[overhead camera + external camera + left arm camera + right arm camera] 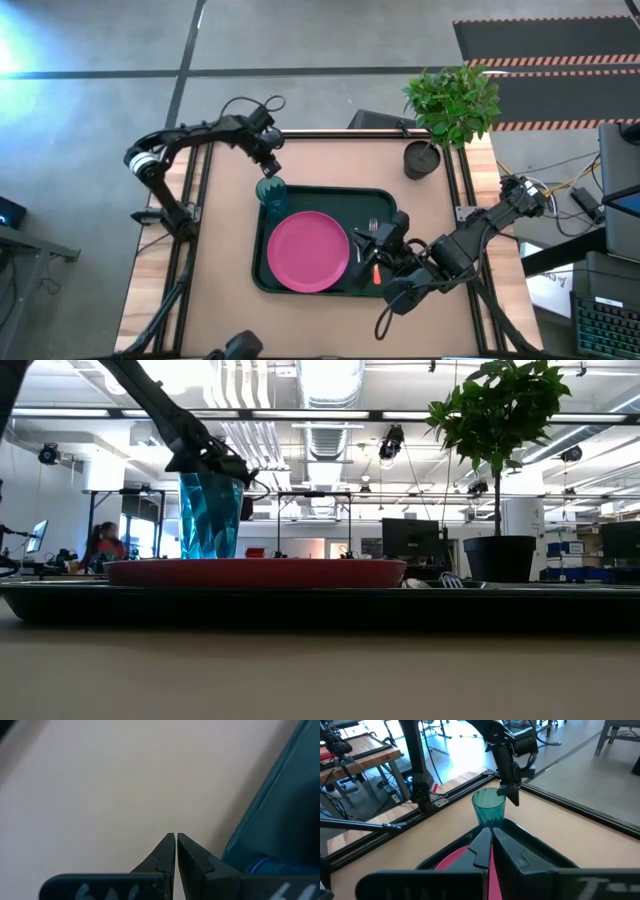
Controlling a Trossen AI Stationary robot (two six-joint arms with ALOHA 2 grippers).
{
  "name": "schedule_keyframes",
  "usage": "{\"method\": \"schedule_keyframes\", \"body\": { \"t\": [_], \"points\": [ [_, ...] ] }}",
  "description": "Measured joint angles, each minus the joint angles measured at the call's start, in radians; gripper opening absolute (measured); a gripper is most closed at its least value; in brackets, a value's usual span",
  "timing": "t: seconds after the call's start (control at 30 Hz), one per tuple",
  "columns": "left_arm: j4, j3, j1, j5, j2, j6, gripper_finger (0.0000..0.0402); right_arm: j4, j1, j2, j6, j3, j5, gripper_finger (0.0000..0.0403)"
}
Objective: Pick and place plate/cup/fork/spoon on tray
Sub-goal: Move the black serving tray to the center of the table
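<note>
The dark green tray [385, 200] lies mid-table with the pink plate [307, 251] on its left half. The teal cup [271, 192] stands upright at the tray's far left corner; its foot is hidden. My left gripper [272, 170] is shut, its tips at the far side of the cup's rim [507, 795]. My right gripper [369, 240] is shut over the tray's right part. The fork's tines [373, 226] and an orange-red handle [376, 272] lie on the tray there. I cannot make out the spoon. My left gripper comes down from above at the far side of the cup's rim [506, 794] with its fingers shut and nothing between them. I cannot tell whether it touches the rim. My right gripper shows nothing between its fingers; the gripper hides the cutlery under it.
A dark pot [421, 158] with a green plant [452, 100] stands at the table's far right corner. Bare table lies left of the tray and along the near edge. A person sits in the room behind the table [103, 543].
</note>
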Motion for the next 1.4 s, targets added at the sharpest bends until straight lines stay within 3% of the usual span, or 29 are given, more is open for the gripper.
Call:
{"method": "schedule_keyframes", "body": {
  "t": [0.63,1.03,1.4],
  "points": [
    [0.131,-0.190,-0.072,-0.019,0.023,-0.077,0.0000,0.011,0.000,0.000,-0.006,-0.001,0.000,0.0008],
    [0.102,-0.208,-0.121,-0.004,-0.052,-0.153,0.0000,0.014,0.000,0.000,-0.014,-0.001,-0.002,0.0008],
    [0.140,-0.221,-0.110,-0.094,-0.050,-0.146,0.0000,0.025,0.013,0.000,-0.018,-0.001,-0.011,0.0008]
  ]
}}
